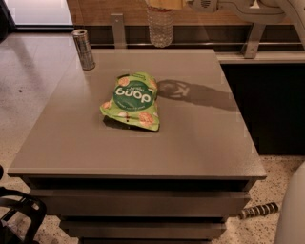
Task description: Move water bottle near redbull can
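Note:
The water bottle (160,26) is a clear ribbed plastic bottle; only its lower part shows, hanging in the air at the top edge of the camera view, above the table's far edge. My gripper (164,4) is shut on the bottle's upper part, its tan fingers cut off by the frame's top. The white arm runs off to the upper right. The redbull can (84,49) is a slim silver can standing upright at the table's far left corner, well to the left of the bottle.
A green snack bag (132,100) lies in the middle of the grey table (200,143). The arm's shadow falls to the right of the bag. A rail and dark counter run behind the table. Speckled floor surrounds it.

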`<state>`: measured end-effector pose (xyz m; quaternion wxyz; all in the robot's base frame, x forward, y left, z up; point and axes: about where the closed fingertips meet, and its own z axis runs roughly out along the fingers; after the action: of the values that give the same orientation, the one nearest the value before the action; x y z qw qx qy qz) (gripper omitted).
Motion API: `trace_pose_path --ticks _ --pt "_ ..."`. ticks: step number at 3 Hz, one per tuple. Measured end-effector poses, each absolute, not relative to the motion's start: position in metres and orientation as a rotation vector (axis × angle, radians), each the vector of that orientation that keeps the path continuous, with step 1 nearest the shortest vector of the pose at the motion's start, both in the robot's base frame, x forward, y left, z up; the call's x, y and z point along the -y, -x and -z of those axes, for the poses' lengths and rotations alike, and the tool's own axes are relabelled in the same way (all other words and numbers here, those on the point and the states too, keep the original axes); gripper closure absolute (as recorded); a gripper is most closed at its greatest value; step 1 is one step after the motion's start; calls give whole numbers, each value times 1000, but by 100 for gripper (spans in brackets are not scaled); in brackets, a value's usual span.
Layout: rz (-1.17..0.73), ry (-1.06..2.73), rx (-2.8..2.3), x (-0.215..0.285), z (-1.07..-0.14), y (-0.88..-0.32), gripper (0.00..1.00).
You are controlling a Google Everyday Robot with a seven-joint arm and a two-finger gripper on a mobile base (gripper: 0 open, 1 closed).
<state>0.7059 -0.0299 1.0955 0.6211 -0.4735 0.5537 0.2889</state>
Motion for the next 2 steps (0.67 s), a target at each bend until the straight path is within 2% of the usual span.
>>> trace_pose_path --ticks 2 --pt "-702 1104 -1265 2 -1085 -730 100"
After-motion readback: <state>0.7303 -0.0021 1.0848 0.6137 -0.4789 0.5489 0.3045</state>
